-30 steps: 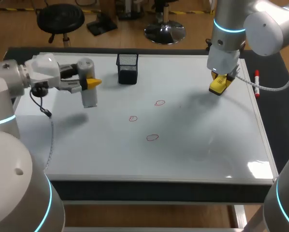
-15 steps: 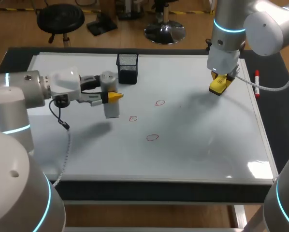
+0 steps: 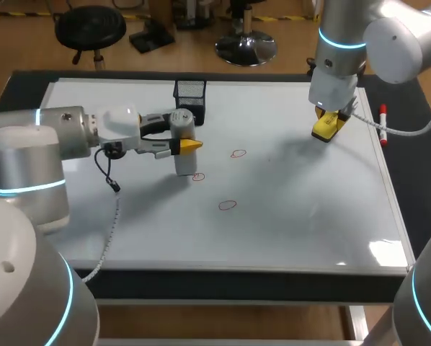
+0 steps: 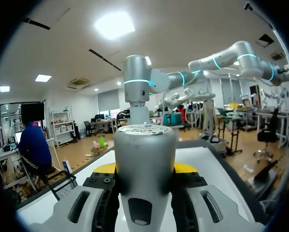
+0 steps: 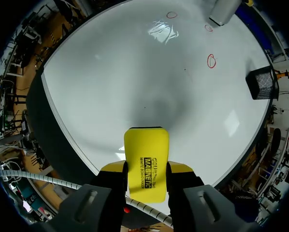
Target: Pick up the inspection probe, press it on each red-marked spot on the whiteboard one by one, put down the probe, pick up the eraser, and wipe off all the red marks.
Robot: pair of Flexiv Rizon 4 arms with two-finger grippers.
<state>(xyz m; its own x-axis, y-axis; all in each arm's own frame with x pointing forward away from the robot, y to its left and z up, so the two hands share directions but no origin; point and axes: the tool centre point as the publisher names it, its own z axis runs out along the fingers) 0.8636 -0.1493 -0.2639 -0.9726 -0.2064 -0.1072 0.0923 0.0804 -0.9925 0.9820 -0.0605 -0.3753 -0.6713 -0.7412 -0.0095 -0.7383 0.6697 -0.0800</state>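
Note:
My left gripper [image 3: 187, 145] is shut on the grey cylindrical inspection probe [image 3: 182, 144], which hangs upright over the whiteboard [image 3: 309, 216]. The probe's lower end is just left of the middle red mark [image 3: 198, 176]. Two other red marks [image 3: 238, 153] [image 3: 228, 205] lie to its right. In the left wrist view the probe [image 4: 144, 159] fills the gap between the fingers. My right gripper [image 3: 326, 128] is shut on the yellow eraser [image 3: 325, 127] above the board's far right. In the right wrist view the eraser [image 5: 146, 164] sticks out ahead, with the red marks [image 5: 211, 61] far off.
A black mesh basket [image 3: 190, 101] stands at the back of the board, just behind the left gripper. A red marker [image 3: 383, 124] lies on the dark strip right of the whiteboard. A cable [image 3: 113, 184] hangs from the left wrist.
My left arm has carried the probe to the right across the board, from the left side to beside the middle red mark. The right arm has not moved.

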